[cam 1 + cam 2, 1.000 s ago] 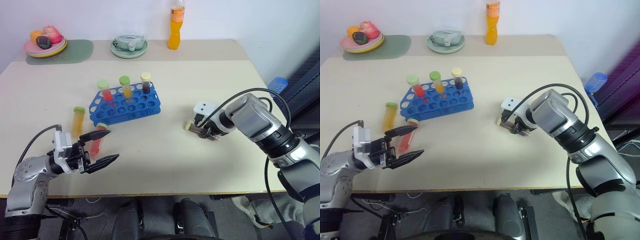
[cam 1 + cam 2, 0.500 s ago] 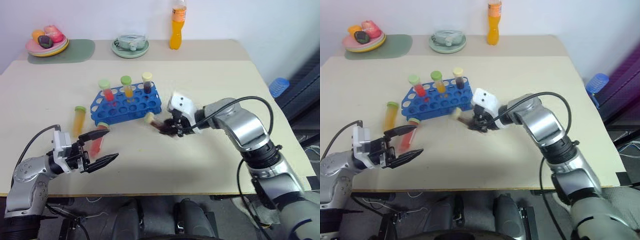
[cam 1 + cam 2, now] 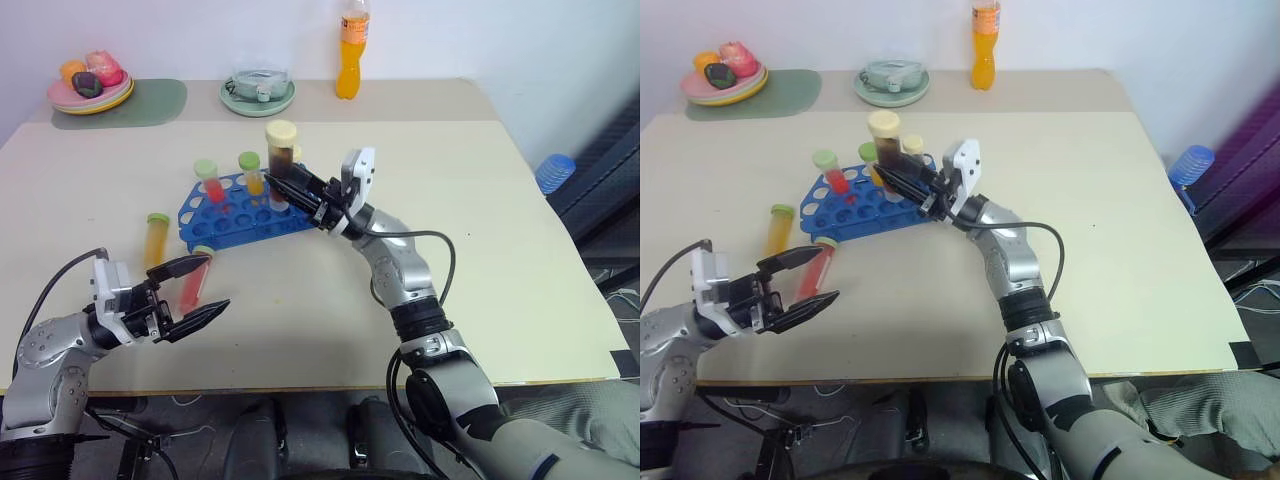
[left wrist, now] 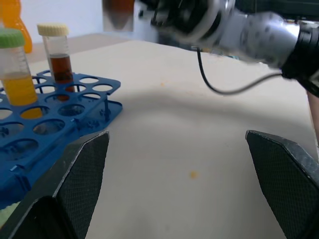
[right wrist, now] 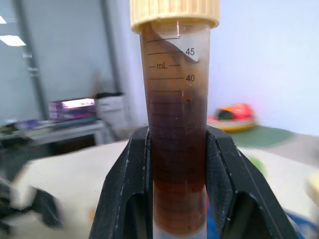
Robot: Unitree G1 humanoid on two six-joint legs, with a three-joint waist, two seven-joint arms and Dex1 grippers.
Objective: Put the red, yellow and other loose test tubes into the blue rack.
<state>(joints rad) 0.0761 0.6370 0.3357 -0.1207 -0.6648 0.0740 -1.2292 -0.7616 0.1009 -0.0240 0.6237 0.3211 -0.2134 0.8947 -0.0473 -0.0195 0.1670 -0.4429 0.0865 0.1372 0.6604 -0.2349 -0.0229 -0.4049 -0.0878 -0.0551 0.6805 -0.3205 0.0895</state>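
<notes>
Blue rack (image 3: pixel 250 208), my landmark, on the beige surface (image 3: pixel 480 260), three capped tubes standing in it. Above the rack: my right hand (image 3: pixel 292 184) pinching a brown tube (image 3: pixel 281 152), cream cap up. Nearer me than the rack: yellow tube (image 3: pixel 155 242) and red tube (image 3: pixel 193 282) lying loose, left hand (image 3: pixel 192 292) spread beside them. Beyond the rack: orange bottle (image 3: pixel 351 50) against the white wall (image 3: pixel 500 40).
</notes>
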